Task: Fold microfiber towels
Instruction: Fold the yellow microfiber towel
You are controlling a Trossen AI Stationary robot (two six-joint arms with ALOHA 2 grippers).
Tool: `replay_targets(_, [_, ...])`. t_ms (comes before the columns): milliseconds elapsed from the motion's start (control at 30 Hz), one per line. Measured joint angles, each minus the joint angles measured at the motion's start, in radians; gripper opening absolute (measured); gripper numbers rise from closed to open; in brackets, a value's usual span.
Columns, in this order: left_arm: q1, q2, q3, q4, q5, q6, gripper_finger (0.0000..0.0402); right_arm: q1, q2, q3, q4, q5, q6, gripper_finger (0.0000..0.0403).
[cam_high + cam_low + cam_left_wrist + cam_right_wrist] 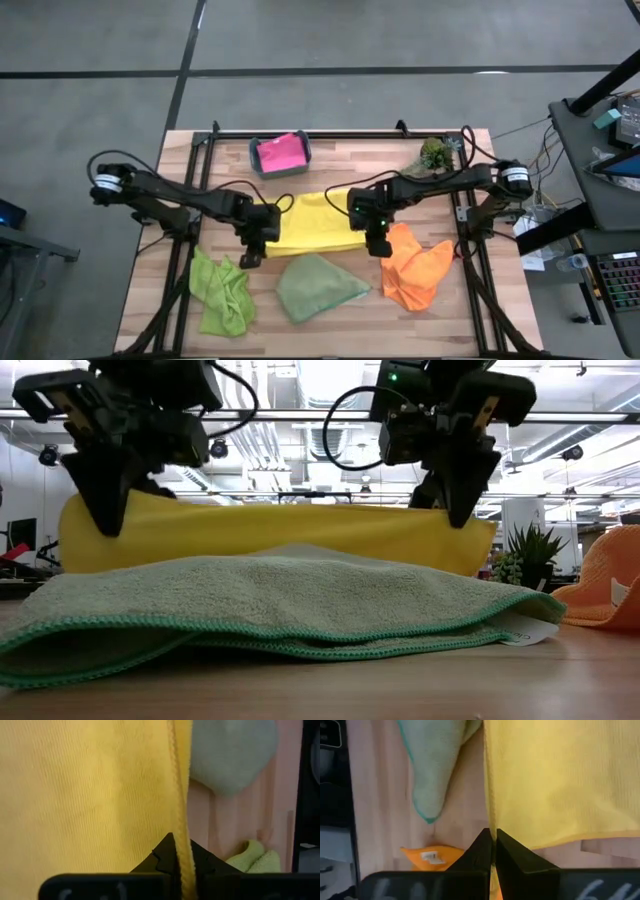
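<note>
Yellow towel point(318, 222) sits mid-table, its near edge lifted off the wood and strung between 2 grippers. Left gripper point(252, 252) is clamped on the towel's near left corner; the left wrist view shows the hem pinched between its fingers point(162, 857). Right gripper point(379, 245) is clamped on the near right corner the same way, hem running into the closed tips.

Sage green towel point(318, 285) lies loosely bunched on the table just in front of the yellow one. Lime green towel point(222, 292) is crumpled at the near left, orange towel point(418, 268) crumpled at the near right, touching or just beside the right gripper. Pink towel point(281, 152) sits in the teal bin point(262, 170) at the far side, plant sprig point(436, 153) far right.

Risks, as I judge them: both grips are thin, on hem only, so a corner could slip out mid-fold. Uneven travel between the 2 arms would skew the fold. The hanging cloth could drag the sage towel, or the right gripper snag the orange one.
</note>
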Motion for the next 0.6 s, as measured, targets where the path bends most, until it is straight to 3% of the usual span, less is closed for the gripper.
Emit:
replay_targets(100, [0.002, 0.014, 0.000, -0.006, 0.016, 0.015, 0.0000, -0.002, 0.000, 0.002, 0.005, 0.047, -0.007, 0.0008])
replay_targets(300, [0.043, -0.010, 0.000, -0.046, -0.027, 0.039, 0.0000, -0.015, 0.000, 0.046, 0.002, 0.299, -0.073, 0.0008])
replay_targets(467, [0.069, -0.029, 0.000, -0.097, -0.211, 0.079, 0.0000, -0.063, -0.001, 0.079, 0.008, 0.390, -0.116, 0.0008])
replay_targets(600, [0.080, -0.030, 0.000, -0.099, -0.374, 0.126, 0.0000, -0.112, 0.004, 0.080, 0.016, 0.402, -0.116, 0.0008])
